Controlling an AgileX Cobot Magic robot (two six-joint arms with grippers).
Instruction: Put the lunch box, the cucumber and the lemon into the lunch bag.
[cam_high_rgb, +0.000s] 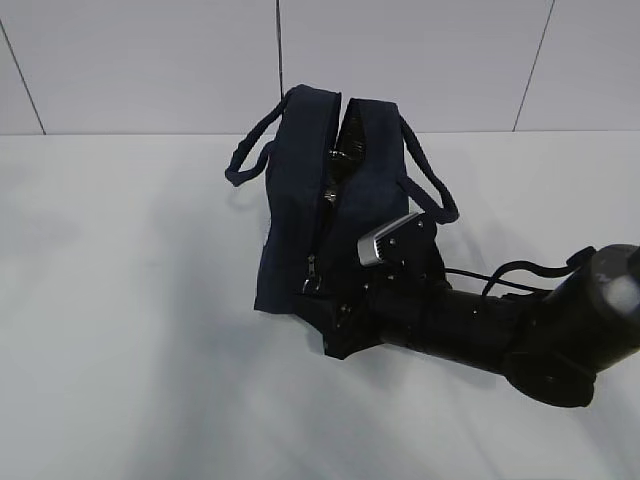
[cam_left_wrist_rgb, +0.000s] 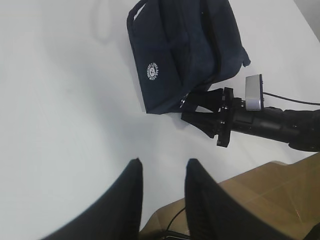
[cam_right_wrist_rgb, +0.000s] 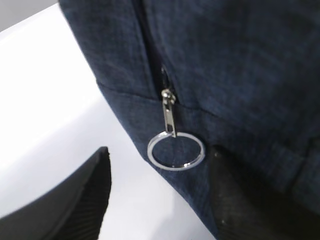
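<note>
A plain white bench (cam_high_rgb: 120, 330) meets a pale panelled wall behind. The lunch bag (cam_high_rgb: 320, 200), dark navy with two loop handles, stands toward the bench's back edge, its top zipper open along most of its length. The right gripper (cam_right_wrist_rgb: 160, 190) is at the bag's near end, fingers spread, grasping nothing, with the metal ring pull (cam_right_wrist_rgb: 175, 151) hanging between them. The left gripper (cam_left_wrist_rgb: 162, 195) hovers over bare bench near the front edge, fingers partly apart and empty.
</note>
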